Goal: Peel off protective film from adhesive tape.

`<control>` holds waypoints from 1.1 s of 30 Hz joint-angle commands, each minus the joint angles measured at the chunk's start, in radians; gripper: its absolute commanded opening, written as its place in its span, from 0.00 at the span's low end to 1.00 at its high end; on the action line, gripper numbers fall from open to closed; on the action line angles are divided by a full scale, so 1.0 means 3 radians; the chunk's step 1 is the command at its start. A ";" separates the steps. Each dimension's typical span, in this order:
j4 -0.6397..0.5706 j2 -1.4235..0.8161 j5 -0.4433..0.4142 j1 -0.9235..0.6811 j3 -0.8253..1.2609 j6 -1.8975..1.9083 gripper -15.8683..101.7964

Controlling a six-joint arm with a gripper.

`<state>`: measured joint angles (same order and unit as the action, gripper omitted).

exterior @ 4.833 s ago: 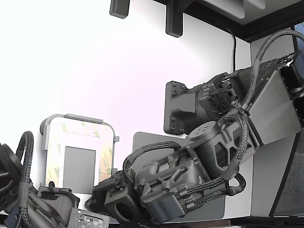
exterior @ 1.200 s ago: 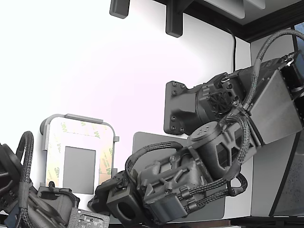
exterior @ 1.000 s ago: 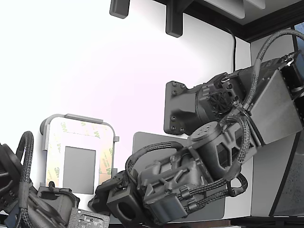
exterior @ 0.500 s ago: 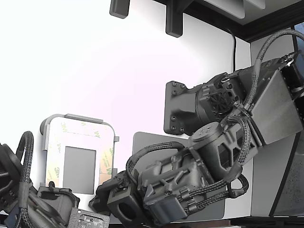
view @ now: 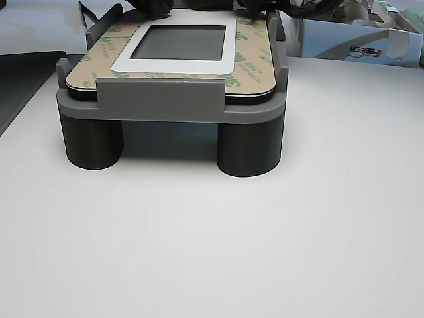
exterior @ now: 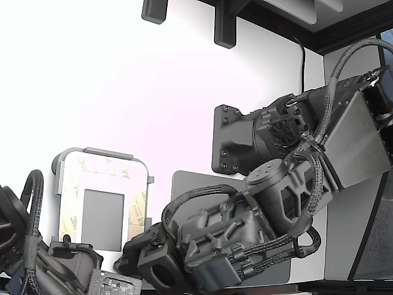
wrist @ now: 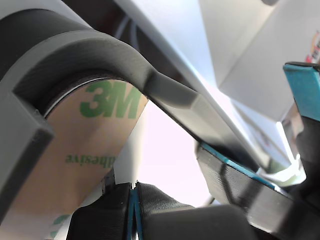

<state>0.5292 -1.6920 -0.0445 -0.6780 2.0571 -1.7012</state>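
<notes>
Cream protective film [view: 250,73] printed with green 3M logos, lying over narrow adhesive tape [exterior: 134,206] that frames a small grey rectangle [view: 183,42] on a grey plastic fixture with round legs [view: 250,142], standing on the white desk [view: 218,245]. Black tool [exterior: 126,264] low at that fixture's corner; open or closed, cannot tell.

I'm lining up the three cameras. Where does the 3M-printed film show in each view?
Exterior view: the film frames the grey window, lower on the exterior view's left, above the arm's wrist.
Wrist view: film in close-up, filling the grey holder's curved corner, a green 3M logo plain.
Other view: film lies flat on the raised holder, around the white-bordered window.
Shared landmark: the grey holder with its raised rim.
</notes>
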 commanded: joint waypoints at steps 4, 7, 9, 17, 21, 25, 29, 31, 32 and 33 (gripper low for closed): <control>0.0026 -0.0066 0.0005 0.0051 -0.0164 -0.0005 0.04; 0.0031 -0.0066 0.0000 0.0051 -0.0169 -0.0005 0.04; 0.0000 -0.0051 0.0005 0.0051 -0.0164 -0.0010 0.04; -0.0041 0.0010 0.0026 0.0097 -0.0179 -0.0123 0.04; -0.0082 0.0015 0.0031 0.0118 -0.0148 -0.0138 0.04; -0.0112 0.0010 0.0046 0.0118 -0.0102 -0.0128 0.04; -0.0138 -0.0015 0.0051 0.0118 -0.0056 -0.0102 0.04; -0.0138 -0.0020 0.0051 0.0112 -0.0051 -0.0097 0.04; -0.0138 -0.0020 0.0051 0.0107 -0.0051 -0.0092 0.04; -0.0138 -0.0020 0.0051 0.0102 -0.0051 -0.0087 0.04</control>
<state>0.4955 -1.6690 -0.0307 -0.6596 2.0601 -1.7288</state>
